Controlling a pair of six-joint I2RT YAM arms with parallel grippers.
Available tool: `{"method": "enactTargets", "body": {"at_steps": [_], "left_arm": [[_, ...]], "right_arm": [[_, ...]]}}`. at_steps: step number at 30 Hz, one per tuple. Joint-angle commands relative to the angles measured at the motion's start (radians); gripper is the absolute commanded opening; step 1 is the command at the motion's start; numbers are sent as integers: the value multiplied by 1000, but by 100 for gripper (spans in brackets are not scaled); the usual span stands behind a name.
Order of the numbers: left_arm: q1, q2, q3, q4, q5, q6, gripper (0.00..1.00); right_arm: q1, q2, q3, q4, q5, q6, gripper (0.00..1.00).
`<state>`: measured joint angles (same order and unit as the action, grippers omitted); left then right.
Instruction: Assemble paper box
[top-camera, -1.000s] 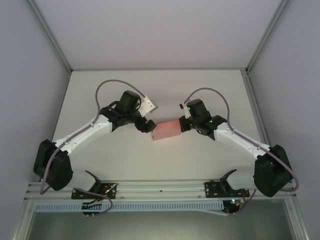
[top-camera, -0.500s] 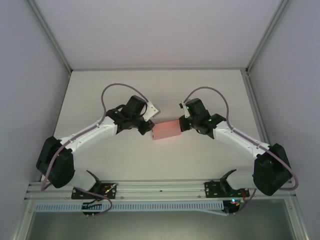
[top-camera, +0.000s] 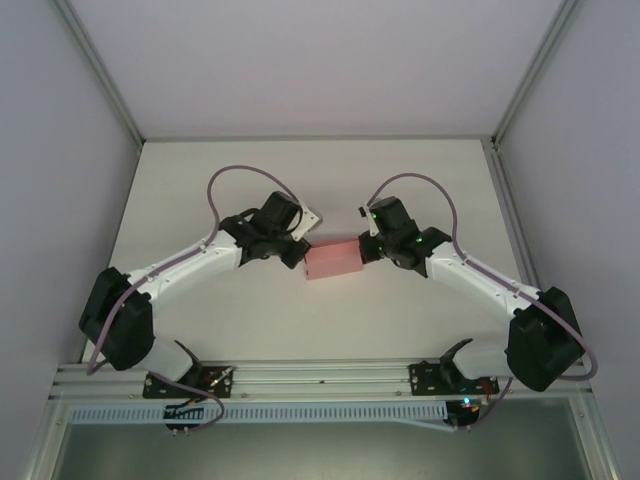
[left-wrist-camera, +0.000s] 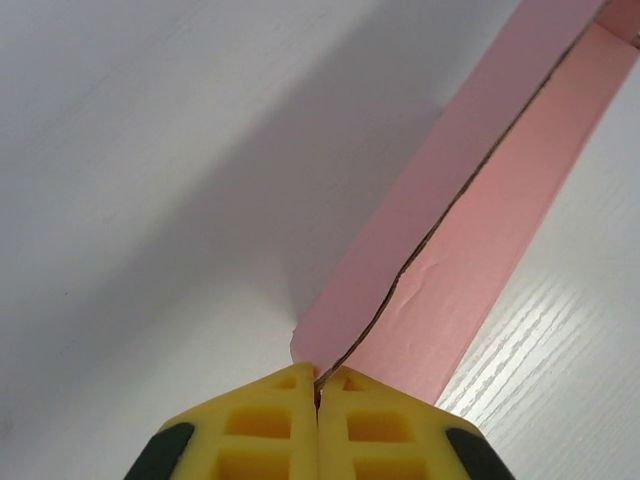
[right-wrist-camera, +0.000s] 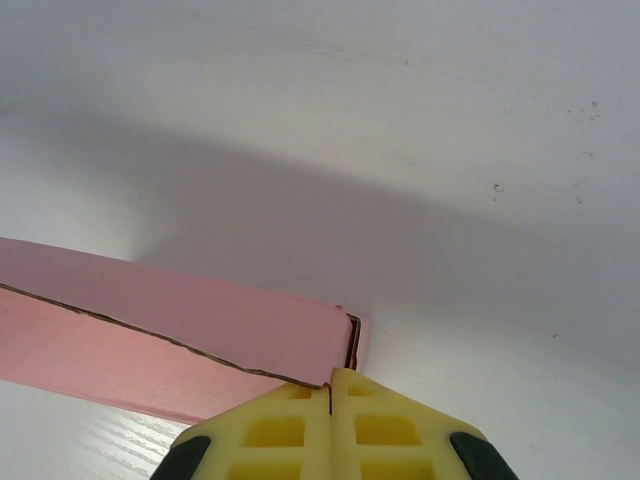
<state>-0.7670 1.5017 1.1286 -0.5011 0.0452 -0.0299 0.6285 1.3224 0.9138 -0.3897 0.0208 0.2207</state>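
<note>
A white table (top-camera: 200, 330) inside a pale-walled enclosure is being viewed from above, with a metal rail (top-camera: 320, 375) running along its near edge. Near the middle of the table, the paper box (top-camera: 333, 260), a small pink rectangular box of thin card, is being held between two robot arms reaching in from either side. Its left end is being gripped by the left gripper (top-camera: 299, 253) and its right end by the right gripper (top-camera: 367, 249). A purple cable (top-camera: 240, 169) is looping above the left wrist.

In the left wrist view, the yellow fingertips (left-wrist-camera: 260, 425) of the left gripper (left-wrist-camera: 318, 395) are being pressed fully together, and a thin card edge of the paper box (left-wrist-camera: 470, 240) is being pinched at their tips. A dark slit between two pink panels is running away up to the right.

In the right wrist view, the right gripper (right-wrist-camera: 330, 395) is likewise being held tightly closed on a corner of the paper box (right-wrist-camera: 150, 330), which is stretching away to the left. Whether the box is resting on the table or being held just above it cannot be told.
</note>
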Motion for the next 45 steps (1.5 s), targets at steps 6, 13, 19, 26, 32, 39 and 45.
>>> {"method": "enactTargets", "body": {"at_steps": [6,13,19,26,32,39,45], "left_arm": [[22,89,162,-131,152,-384,0],[116,88,151,-74,360,-567,0],[112,100,152,-68,302,-582,0],[98,119,62,-46,194,-534,0],[-36,60,-105,56,-87,-364,0],[-72,0,-273,222,-87,-321,0],[-87,-12,-291,268,-83,-346,0]], "right_arm": [[61,17,-1,-90,135,118,0],[125,1,-10,-52,116,228,0],[144,14,-13,-37,134,254,0],[147,7,-25,-30,143,260,0],[151,-51,-127,91,134,161,0],[153,-78,-244,193,64,69,0],[154,-162,-239,261,33,127,23]]}}
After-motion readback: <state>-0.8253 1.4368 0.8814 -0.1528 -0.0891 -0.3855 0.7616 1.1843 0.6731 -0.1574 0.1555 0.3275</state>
